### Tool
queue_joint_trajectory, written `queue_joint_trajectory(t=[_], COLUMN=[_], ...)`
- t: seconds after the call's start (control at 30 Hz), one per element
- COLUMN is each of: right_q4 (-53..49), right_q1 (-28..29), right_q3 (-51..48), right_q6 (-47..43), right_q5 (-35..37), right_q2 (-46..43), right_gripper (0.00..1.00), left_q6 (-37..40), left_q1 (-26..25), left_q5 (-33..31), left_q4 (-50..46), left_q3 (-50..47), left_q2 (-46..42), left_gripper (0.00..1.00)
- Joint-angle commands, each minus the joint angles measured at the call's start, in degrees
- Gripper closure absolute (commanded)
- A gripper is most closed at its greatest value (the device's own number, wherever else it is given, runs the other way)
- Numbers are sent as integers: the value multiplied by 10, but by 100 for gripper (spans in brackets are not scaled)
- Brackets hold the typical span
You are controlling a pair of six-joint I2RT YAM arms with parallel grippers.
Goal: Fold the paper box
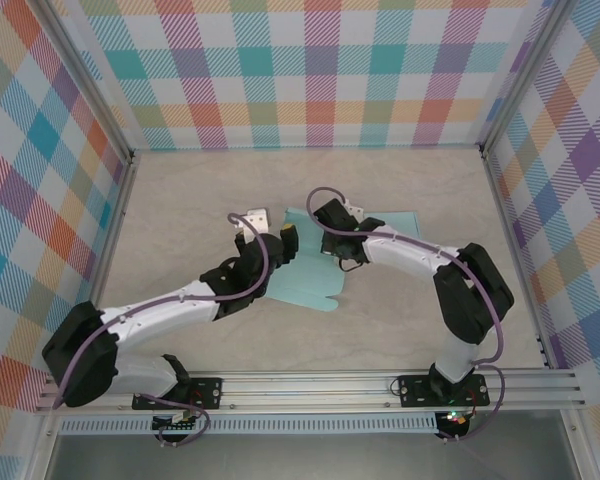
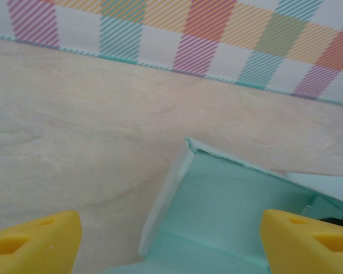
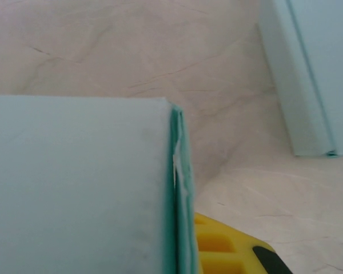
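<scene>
The teal paper box [image 1: 312, 282] lies partly flattened in the middle of the table. My left gripper [image 1: 265, 230] is at its left end. In the left wrist view the left gripper [image 2: 171, 248] is open, its yellow fingers [image 2: 37, 242] wide apart. The box's inner panel [image 2: 228, 200] and one raised side wall lie between them, touching neither. My right gripper [image 1: 325, 222] is at the box's far edge. In the right wrist view the right gripper [image 3: 184, 254] is shut on a doubled, upright flap of the box [image 3: 80, 188]. One yellow finger [image 3: 226, 251] shows beside the flap and the other is hidden behind it.
The tan table [image 1: 180, 200] is fenced by plaid walls [image 1: 310, 70] at the back and on both sides. A metal rail [image 1: 310, 385] with the arm bases runs along the near edge. Another teal box [image 3: 314, 74] lies on the table beyond the held flap.
</scene>
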Motion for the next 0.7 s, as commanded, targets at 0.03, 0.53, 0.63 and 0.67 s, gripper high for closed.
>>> queue_joint_trajectory(t=[0.03,0.53,0.63,0.67], right_q4=[-82,-308,-322,-326], right_q1=[-10,-19,-20,-19], right_q3=[30,111,134,143], right_q6=[-74,-254,-267,-271], right_q5=[-55,-208,-206,-202], right_q2=[-9,66,99,110], right_gripper=[100,100,100,100], left_q6=[-65,-81,-82,-82], left_q1=[-6,22,31,33], left_q5=[32,-18,-5,0], left_q4=[-79,-235,-234,-234], left_q3=[-15,9,-1,-4], left_q2=[-52,-139,-151,-154], left_gripper=[12,0,0,0])
